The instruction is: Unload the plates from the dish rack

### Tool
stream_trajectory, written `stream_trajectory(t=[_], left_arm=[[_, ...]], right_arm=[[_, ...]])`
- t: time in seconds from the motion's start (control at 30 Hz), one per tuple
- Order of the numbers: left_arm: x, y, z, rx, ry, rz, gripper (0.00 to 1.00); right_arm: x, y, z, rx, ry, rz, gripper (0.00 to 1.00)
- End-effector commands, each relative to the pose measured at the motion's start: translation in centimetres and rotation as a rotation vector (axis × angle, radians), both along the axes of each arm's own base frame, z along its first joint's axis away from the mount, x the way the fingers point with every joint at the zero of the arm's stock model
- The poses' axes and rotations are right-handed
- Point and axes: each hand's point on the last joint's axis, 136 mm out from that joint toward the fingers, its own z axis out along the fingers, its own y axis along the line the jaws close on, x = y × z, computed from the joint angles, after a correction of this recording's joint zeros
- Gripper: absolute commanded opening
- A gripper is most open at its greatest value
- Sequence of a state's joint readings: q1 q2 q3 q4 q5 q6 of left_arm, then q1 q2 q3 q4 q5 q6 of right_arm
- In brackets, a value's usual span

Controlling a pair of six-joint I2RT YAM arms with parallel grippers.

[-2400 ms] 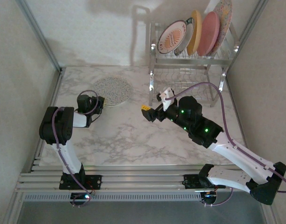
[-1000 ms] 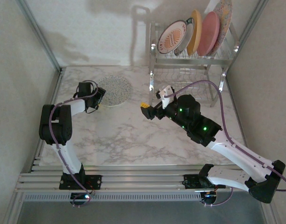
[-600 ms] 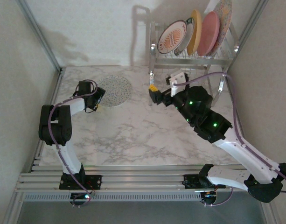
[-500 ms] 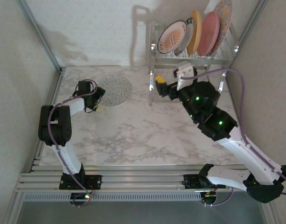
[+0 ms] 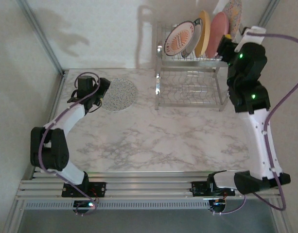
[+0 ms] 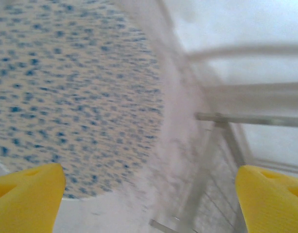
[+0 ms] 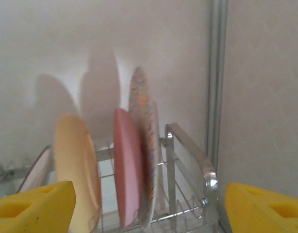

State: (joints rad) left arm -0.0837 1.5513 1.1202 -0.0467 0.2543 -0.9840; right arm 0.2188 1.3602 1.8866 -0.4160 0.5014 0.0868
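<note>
The left gripper [image 6: 149,194] hangs over the left side of the marble table [image 5: 153,141] with its yellow fingers spread wide and nothing between them. Just ahead of it lies a speckled plate [image 5: 117,94], flat on the table and well apart from the dish rack [image 5: 187,88]. This arm looks finished with its part.

The step in hand is probably the next pick from the rack's upper shelf. From left to right stand the sunburst plate, a green-rimmed plate, the yellow-orange plate [image 5: 202,31], the pink plate [image 5: 217,35] and a second speckled plate [image 5: 232,12], all on edge and leaning.

The right gripper [image 7: 149,208] is raised at the rack's right end with its jaws spread and empty. It faces the plates edge-on, so its fingers are already turned to straddle a rim. As it stands, the gap takes in more than one plate.

To do this well, I would centre on one rim only. In the right wrist view the pink and speckled plates stand so close that I cannot tell whether they touch. A finger must slip between them without nudging the neighbour. The rack's chrome handle [image 7: 192,160] sits just right of them and wants clearance. The plate should then rise straight out of its slot before swinging away.

Count: six plates, one on the table and five racked; one rack; two grippers.
</note>
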Motion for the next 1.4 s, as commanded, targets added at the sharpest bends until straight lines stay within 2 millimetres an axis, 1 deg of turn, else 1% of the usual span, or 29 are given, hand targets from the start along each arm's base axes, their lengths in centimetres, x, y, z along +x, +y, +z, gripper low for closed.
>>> stream_trajectory(t=[0.0, 0.03, 0.1, 0.2, 0.27, 0.33, 0.43, 0.5, 0.67, 0.8, 0.87, 1.0, 1.2, 1.37], left_arm=[[-0.6, -2.2, 6.4, -0.002, -0.17, -0.031, 0.9], [-1.1, -3.4, 8.4, -0.007, -0.228, -0.067, 0.9], [-2.0, -5.5, 11.7, 0.0, -0.319, -0.129, 0.91], [-3.9, -8.3, 16.2, -0.007, -0.461, -0.24, 0.91], [-5.3, -9.9, 18.9, -0.005, -0.549, -0.309, 0.9], [-7.1, -11.4, 22.0, -0.003, -0.654, -0.383, 0.9], [-9.5, -12.7, 25.7, 0.005, -0.784, -0.458, 0.88], [-10.7, -13.0, 27.3, 0.018, -0.843, -0.486, 0.87], [-12.7, -13.3, 30.2, 0.027, -0.946, -0.519, 0.86], [-14.2, -13.3, 33.2, 0.014, -1.055, -0.516, 0.84], [-14.6, -13.3, 34.2, 0.015, -1.078, -0.512, 0.84], [-14.8, -13.4, 34.9, 0.02, -1.086, -0.517, 0.83], [-14.8, -13.4, 35.1, 0.016, -1.093, -0.509, 0.83], [-15.5, -13.1, 36.4, 0.008, -1.135, -0.497, 0.83]], right_arm=[[2.7, -0.1, 0.2, 0.109, -0.015, 0.072, 0.8], [3.5, -0.3, 0.5, 0.1, -0.028, 0.08, 0.8], [4.9, -0.4, 0.8, 0.065, -0.029, 0.087, 0.79], [6.3, -1.6, 0.8, 0.057, -0.009, 0.063, 0.78], [7.2, -2.5, 0.7, 0.08, -0.017, 0.063, 0.74], [8.0, -2.8, 0.6, 0.092, -0.021, 0.088, 0.66], [9.3, -2.4, 0.3, 0.078, -0.004, 0.125, 0.58], [10.1, -2.3, -0.2, 0.068, 0.01, 0.135, 0.55], [11.1, -3.0, -0.8, 0.07, 0.02, 0.12, 0.49], [12.2, -3.1, -1.3, 0.058, 0.036, 0.127, 0.44], [12.6, -3.2, -1.4, 0.045, 0.042, 0.129, 0.43], [13.5, -3.2, -1.8, 0.024, 0.059, 0.132, 0.39], [14.6, -3.1, -2.8, 0.018, 0.082, 0.14, 0.31], [15.1, -2.9, -3.2, 0.011, 0.094, 0.148, 0.25]])
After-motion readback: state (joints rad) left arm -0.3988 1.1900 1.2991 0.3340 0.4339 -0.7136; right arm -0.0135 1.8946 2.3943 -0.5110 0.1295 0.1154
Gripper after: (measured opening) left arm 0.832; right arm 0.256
